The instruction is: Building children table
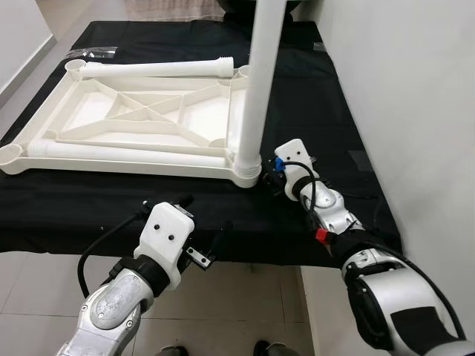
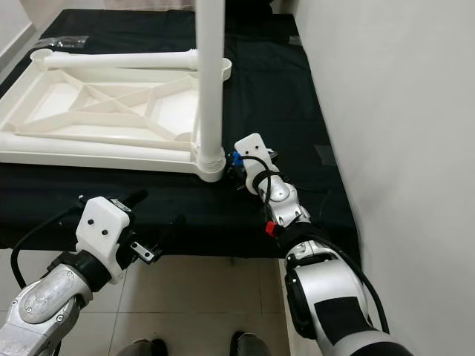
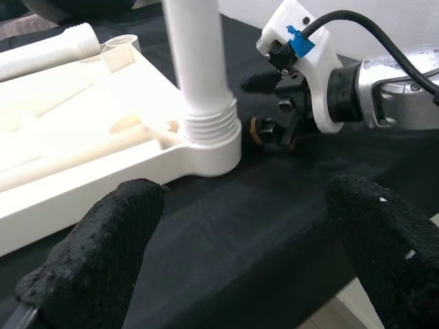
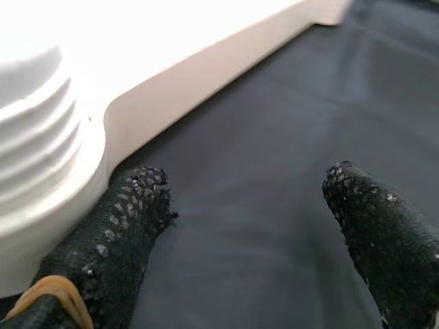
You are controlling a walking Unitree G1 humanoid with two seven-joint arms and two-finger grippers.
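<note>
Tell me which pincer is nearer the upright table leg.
Right. The right pincer sits beside the base of the upright table leg, one finger against its socket; the left pincer hovers farther back, at the table's edge.

The two eye views look down from the robot's head, forward over a black cloth (image 1: 312,111) that covers a table. Both see the same place: the white table top (image 1: 133,119) lying upside down, one white leg (image 1: 256,89) standing up in its near corner, and both silver arms low in the picture. The right eye sits a bit to the side, so things slide left in its view.

The left wrist camera looks along its two black fingers (image 3: 103,240), low and close to the cloth, toward the leg's threaded base (image 3: 206,127) and the right gripper (image 3: 274,110) beside it.

The right wrist camera is lower and much nearer, right up against that same threaded base (image 4: 34,130).
</note>
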